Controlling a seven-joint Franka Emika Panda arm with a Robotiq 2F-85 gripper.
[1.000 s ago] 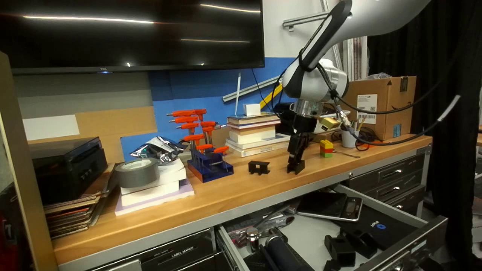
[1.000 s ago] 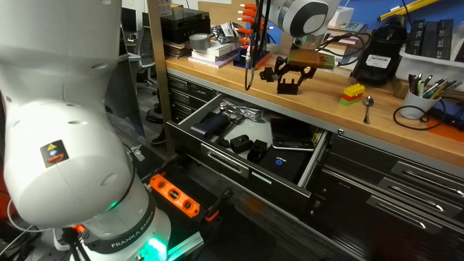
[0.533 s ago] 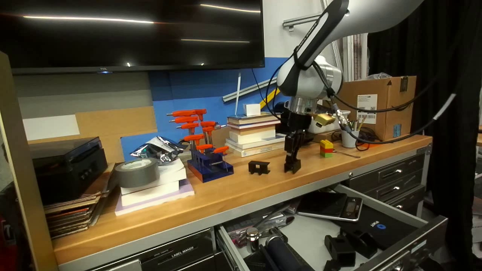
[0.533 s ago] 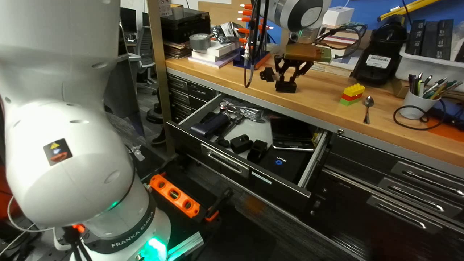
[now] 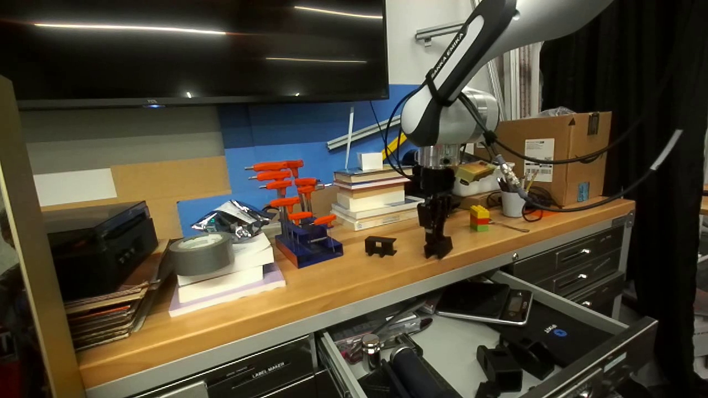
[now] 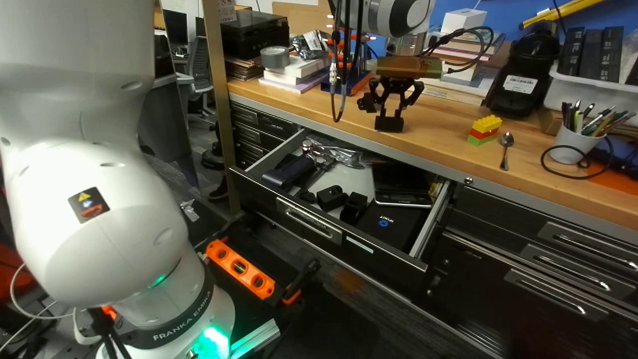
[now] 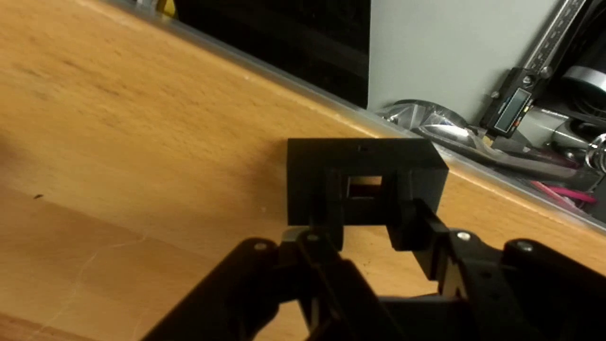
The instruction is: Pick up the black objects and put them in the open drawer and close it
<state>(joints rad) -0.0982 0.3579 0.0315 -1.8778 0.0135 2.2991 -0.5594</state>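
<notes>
Exterior view, cluttered wooden worktop (image 5: 332, 282), screen (image 5: 193, 50) above, gripper (image 5: 436, 236) clamped on black object (image 5: 438, 249)

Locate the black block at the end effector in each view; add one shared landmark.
Exterior view: black block right of centre, below mid-height.
Exterior view: black block right of centre, above mid-height.
Wrist view: black block near the middle, partly covered by the end effector.
Shared landmark: open drawer, below the block in both exterior views, toward the upper right in the wrist view.
</notes>
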